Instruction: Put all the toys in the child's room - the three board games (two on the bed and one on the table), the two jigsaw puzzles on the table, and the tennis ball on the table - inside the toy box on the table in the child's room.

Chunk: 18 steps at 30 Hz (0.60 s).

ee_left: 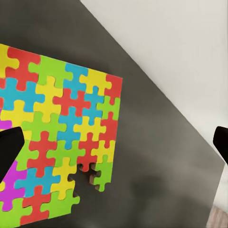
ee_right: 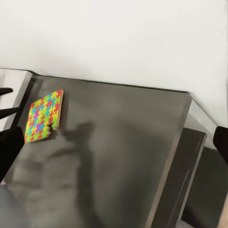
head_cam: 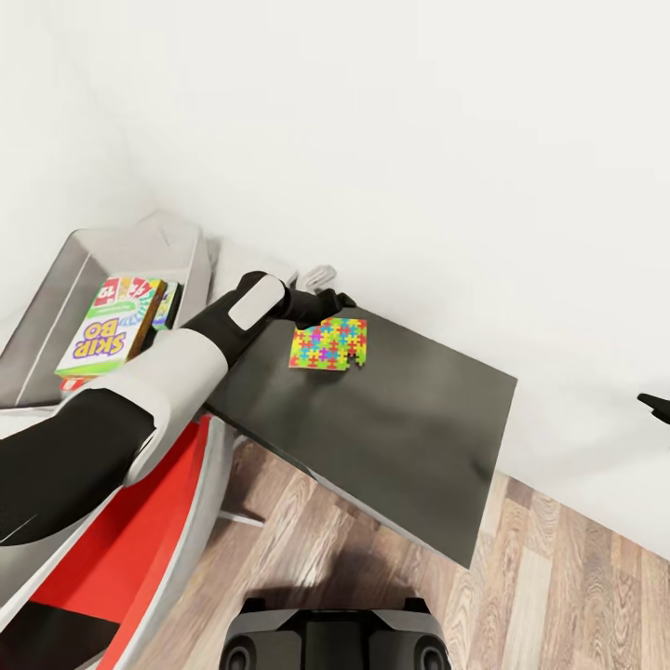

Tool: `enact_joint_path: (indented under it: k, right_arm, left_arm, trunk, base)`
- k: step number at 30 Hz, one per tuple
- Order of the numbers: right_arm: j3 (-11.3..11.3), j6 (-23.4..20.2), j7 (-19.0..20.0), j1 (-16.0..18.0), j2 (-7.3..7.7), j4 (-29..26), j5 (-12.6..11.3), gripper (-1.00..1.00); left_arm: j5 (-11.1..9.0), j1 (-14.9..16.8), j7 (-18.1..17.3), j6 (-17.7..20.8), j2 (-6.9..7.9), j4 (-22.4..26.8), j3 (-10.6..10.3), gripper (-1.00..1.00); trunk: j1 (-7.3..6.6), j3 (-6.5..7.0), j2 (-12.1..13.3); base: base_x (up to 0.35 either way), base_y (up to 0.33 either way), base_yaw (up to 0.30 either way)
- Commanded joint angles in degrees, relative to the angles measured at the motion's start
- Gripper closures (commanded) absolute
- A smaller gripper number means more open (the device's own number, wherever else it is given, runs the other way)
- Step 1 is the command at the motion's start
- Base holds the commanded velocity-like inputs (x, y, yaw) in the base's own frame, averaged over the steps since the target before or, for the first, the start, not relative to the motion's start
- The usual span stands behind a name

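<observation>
Multicoloured jigsaw puzzle (head_cam: 328, 343) lies flat on dark grey worktop (head_cam: 409, 437), just ahead of left claw (ee_left: 114, 145), fingers spread wide. Toy box (head_cam: 56, 288) behind it holds Skip-Bo box (head_cam: 100, 339). Right claw (ee_right: 114, 147) wide, well apart.

The left gripper (ee_left: 114, 142) hangs spread over the dark grey section of the table (head_cam: 400, 437), and the jigsaw puzzle (head_cam: 328, 343) lies flat just under one finger (ee_left: 8, 147). Beyond the puzzle's far edge the dark top runs bare out to its corner. The white wall (head_cam: 419, 167) closes in right behind the gripper. Back along its arm, the toy box (head_cam: 177, 244) stands with the Skip-Bo box (head_cam: 104, 335) inside it.
</observation>
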<state>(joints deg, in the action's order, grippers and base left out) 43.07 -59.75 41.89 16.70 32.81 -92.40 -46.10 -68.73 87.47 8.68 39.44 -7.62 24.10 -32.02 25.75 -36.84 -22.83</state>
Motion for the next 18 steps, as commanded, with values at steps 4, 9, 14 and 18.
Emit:
enact_joint_path:
  k: [4,9,14,18]
  right_arm:
    - [0.1,-0.3,0.4,0.0,-0.01,0.0,0.3,-1.0]
    - [0.1,-0.3,0.4,0.0,-0.02,0.0,0.3,-1.0]
    - [0.0,-0.3,0.4,0.0,-0.06,0.0,0.3,-1.0]
    - [0.0,-0.3,0.5,0.0,-0.13,0.0,0.3,-1.0]
  left_arm:
    - [-0.6,0.0,0.5,0.0,0.05,0.1,-0.3,-1.0]
    - [-0.5,-0.1,0.6,-0.1,0.06,0.1,-0.3,-1.0]
    - [-0.4,-0.1,1.0,-0.1,0.21,0.1,-0.3,-1.0]
    - [-0.2,0.0,1.8,0.0,0.5,0.1,-0.2,-1.0]
  trunk:
    - [0.03,-0.07,-0.1]
    - [0.03,-0.07,-0.1]
    - [0.03,-0.07,-0.1]
    - [0.03,-0.07,-0.1]
  base:
    - [0.0,0.0,-0.033]
    - [0.0,0.0,-0.015]
    - [0.0,0.0,-0.006]
    - [0.0,0.0,-0.002]
